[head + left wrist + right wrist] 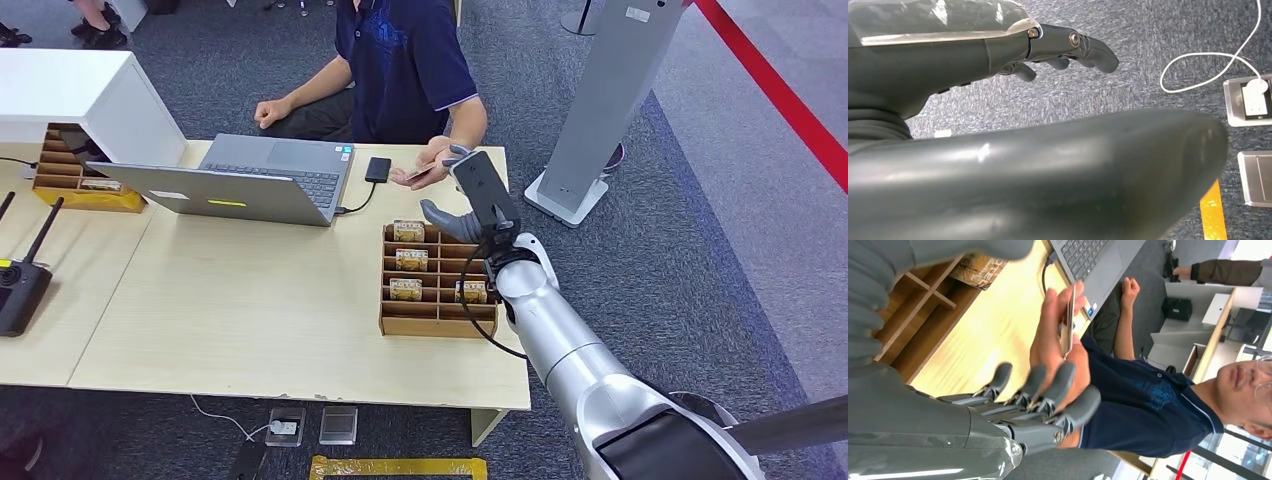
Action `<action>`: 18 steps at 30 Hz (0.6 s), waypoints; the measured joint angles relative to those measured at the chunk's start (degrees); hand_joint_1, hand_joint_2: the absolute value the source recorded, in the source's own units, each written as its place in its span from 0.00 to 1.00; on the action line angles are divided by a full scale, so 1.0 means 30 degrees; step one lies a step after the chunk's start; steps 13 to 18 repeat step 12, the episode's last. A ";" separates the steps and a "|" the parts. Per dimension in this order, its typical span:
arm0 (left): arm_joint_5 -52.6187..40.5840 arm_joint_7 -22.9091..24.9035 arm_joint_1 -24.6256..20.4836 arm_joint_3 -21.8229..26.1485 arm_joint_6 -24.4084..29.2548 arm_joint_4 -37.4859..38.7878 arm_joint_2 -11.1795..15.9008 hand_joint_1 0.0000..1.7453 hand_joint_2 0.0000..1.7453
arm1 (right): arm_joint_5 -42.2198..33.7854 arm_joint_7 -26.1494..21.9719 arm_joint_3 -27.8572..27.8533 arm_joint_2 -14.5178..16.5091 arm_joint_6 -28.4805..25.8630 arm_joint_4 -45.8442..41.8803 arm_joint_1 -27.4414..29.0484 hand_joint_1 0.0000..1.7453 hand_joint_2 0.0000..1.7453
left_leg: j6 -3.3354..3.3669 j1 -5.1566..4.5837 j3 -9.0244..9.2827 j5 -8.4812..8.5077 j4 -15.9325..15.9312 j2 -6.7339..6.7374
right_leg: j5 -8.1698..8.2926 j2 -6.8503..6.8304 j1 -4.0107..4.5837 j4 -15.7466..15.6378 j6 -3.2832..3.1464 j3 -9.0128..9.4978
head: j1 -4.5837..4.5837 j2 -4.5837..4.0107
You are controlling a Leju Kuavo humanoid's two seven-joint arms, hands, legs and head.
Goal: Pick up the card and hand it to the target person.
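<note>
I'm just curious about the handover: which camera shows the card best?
The right wrist view: the card appears close up, edge-on, in the person's hand. The head view shows it small beyond the right hand; the left wrist view looks at the floor.

The right hand (470, 195) hovers above the far end of the wooden organizer (437, 280), just beside the person's hand (432, 160). The laptop (250, 180) blocks the desk's (230, 310) far left; bare desk lies open nearer, left of the organizer.
</note>
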 joint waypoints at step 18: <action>0.0149 0.0031 0.0002 0.0000 0.0021 0.0000 -0.0005 0.00 0.00 | 0.2793 -0.2366 0.0493 0.0003 -0.6827 -0.0599 0.0219 0.00 1.00 | 0.0000 0.0000 0.0007 0.0000 0.0000 0.0005 | 0.0000 0.0000 0.0000 -0.0001 0.0000 -0.0003 | -0.0004 -0.0004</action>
